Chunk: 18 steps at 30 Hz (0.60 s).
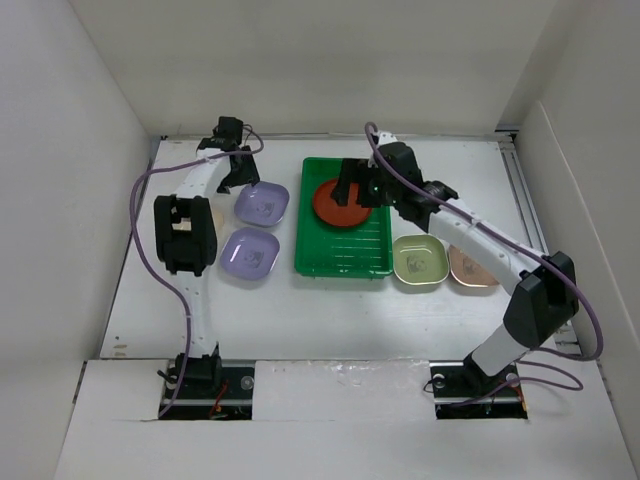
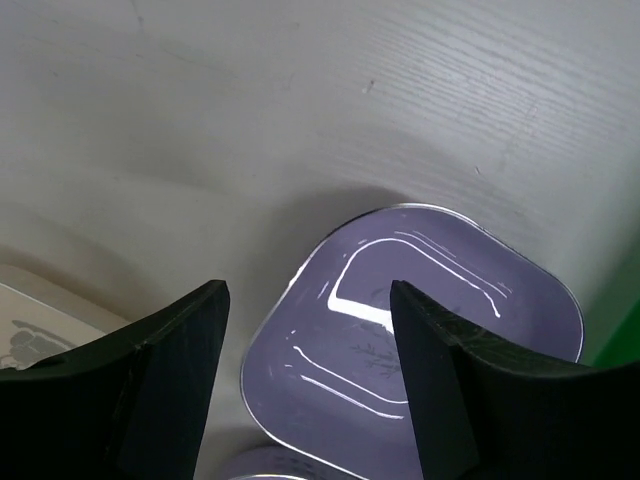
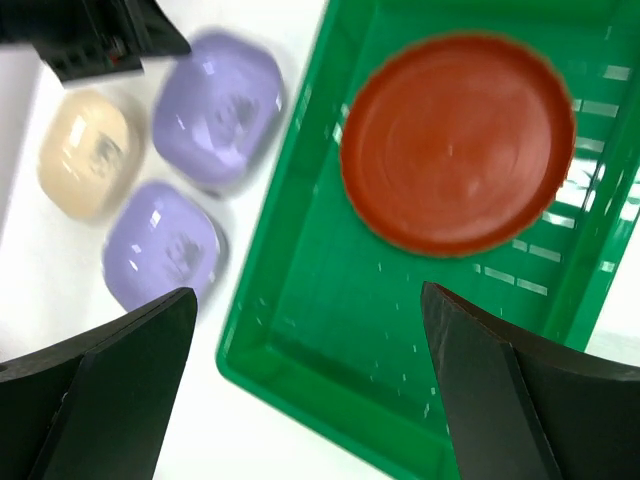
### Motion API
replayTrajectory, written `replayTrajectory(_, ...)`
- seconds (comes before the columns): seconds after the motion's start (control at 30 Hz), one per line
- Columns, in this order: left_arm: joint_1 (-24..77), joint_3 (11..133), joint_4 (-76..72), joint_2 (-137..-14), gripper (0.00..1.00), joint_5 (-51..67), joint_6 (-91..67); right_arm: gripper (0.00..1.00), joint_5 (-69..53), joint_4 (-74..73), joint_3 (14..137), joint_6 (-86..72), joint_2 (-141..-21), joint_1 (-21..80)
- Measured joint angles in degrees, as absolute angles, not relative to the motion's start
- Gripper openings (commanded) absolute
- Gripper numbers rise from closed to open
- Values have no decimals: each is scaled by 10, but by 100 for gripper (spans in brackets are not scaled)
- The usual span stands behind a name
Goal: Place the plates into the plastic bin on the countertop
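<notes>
The green plastic bin point(image 1: 340, 250) lies mid-countertop with a round red-orange plate point(image 1: 335, 208) in its far half; both show in the right wrist view, the bin point(image 3: 330, 330) and the plate point(image 3: 458, 145). My right gripper point(image 1: 356, 186) hovers open and empty over the bin point(image 3: 305, 390). Two lavender plates point(image 1: 262, 204) point(image 1: 249, 252) lie left of the bin. My left gripper point(image 1: 238, 172) is open and empty just above the far lavender plate point(image 2: 430, 320). The cream plate point(image 3: 88, 150) lies further left, mostly hidden by the left arm from above. Light green point(image 1: 420, 262) and tan-pink point(image 1: 472, 268) plates lie right of the bin.
White wall panels close in the countertop point(image 1: 300, 300) on the left, far and right sides. The left arm's black elbow point(image 1: 185, 235) hangs over the area left of the lavender plates. The right arm's forearm point(image 1: 470, 235) crosses above the light green and tan-pink plates.
</notes>
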State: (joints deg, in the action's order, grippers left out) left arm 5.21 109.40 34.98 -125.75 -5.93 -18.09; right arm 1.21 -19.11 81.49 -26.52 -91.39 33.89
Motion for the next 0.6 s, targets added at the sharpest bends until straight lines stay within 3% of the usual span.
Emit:
replayTrajectory(0.03, 57, 1091, 352, -1258, 54, -61, -180, 99, 12, -192, 804, -265, -914, 341)
replayTrajectory(0.1, 64, 1087, 357, -1258, 50, -65, -178, 99, 11, -194, 792, -265, -914, 347)
replayTrajectory(0.43, 69, 1079, 371, -1306, 50, -92, -184, 99, 10, -192, 769, -263, -854, 350)
replayTrajectory(0.53, 66, 1094, 371, -1312, 38, -105, -190, 99, 11, -190, 769, -263, -838, 350)
replayTrajectory(0.57, 66, 1096, 374, -1315, 31, -106, -193, 99, 11, -190, 768, -262, -836, 350)
replayTrajectory(0.6, 66, 1097, 375, -1319, 15, -105, -197, 99, 11, -190, 768, -262, -835, 350)
